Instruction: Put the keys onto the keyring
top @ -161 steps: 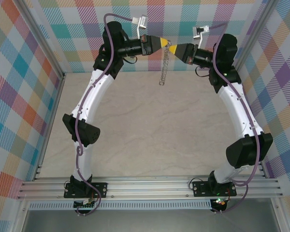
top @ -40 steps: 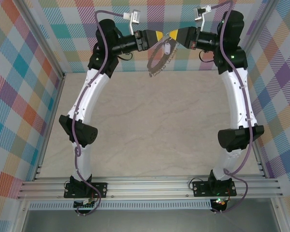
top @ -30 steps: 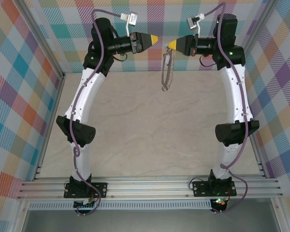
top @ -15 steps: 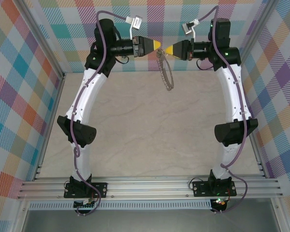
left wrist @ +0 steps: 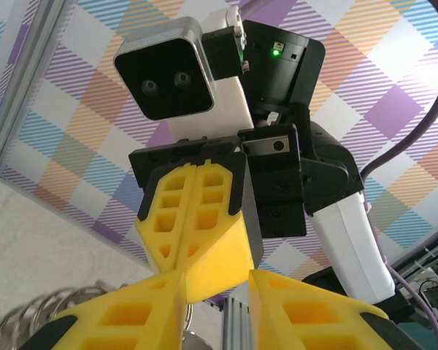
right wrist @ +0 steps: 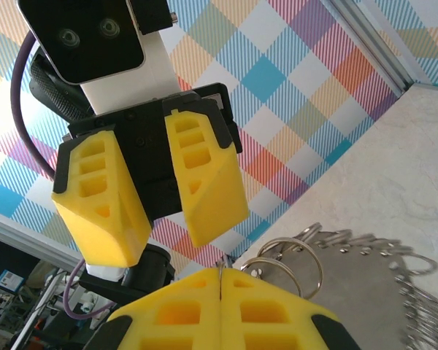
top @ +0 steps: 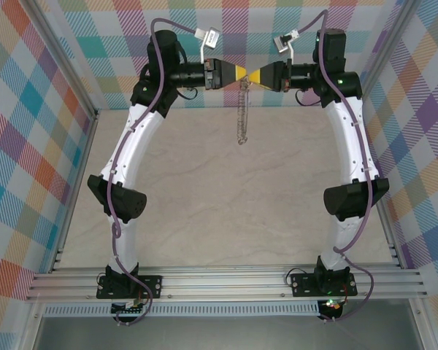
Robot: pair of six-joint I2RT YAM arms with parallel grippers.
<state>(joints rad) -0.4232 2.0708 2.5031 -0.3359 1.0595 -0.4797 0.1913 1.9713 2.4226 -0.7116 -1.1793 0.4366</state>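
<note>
Far centre, above table: tip-to-tip at keyring

Noted left gripper and right gripper nose to nose, raised off the surface. Found right jaws pressed fully together, pinching the keyring's top; saw its loop dangling edge-on just below the tips. Found left jaws parted, straddling right's yellow tip. Cannot tell whether left fingers touch the keyring.

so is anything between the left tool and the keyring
nothing visible. the left tool stands open, tip to tip with the shut right tool, and the keyring hangs just below from the right one's grip
</note>
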